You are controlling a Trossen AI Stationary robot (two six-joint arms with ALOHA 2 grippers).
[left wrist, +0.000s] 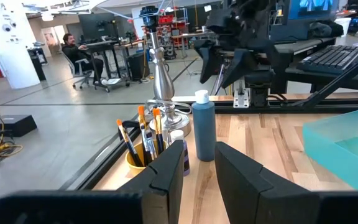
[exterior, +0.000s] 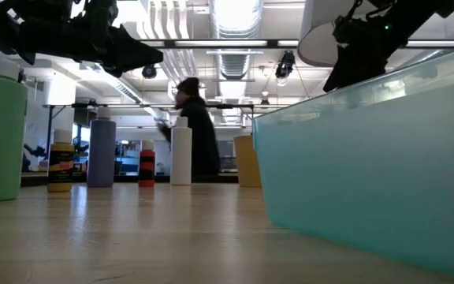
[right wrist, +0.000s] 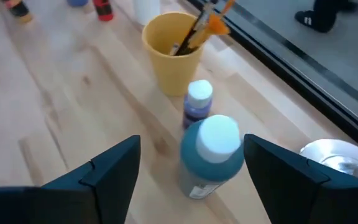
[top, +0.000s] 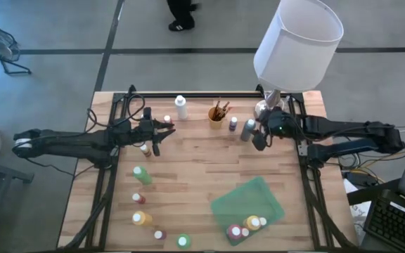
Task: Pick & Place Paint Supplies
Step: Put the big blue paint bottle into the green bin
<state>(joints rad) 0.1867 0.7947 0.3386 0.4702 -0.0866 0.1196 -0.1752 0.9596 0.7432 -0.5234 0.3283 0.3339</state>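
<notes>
Right wrist view: teal bottle (right wrist: 211, 158) between open right claw (right wrist: 194, 171) fingers

The high camera is looking straight down on the whole wooden surface (top: 195, 169), taking in both arms and the floor beyond, while the low camera is sitting at board level just beside the teal bin (exterior: 369, 158), facing across into the room. The left wrist camera is looking over its own claw (left wrist: 199, 174) toward the yellow brush cup (left wrist: 137, 158) and teal bottle (left wrist: 204, 127). The right wrist camera is peering down at close range over its claw (right wrist: 191, 171), sharing that same cup and bottle.
</notes>
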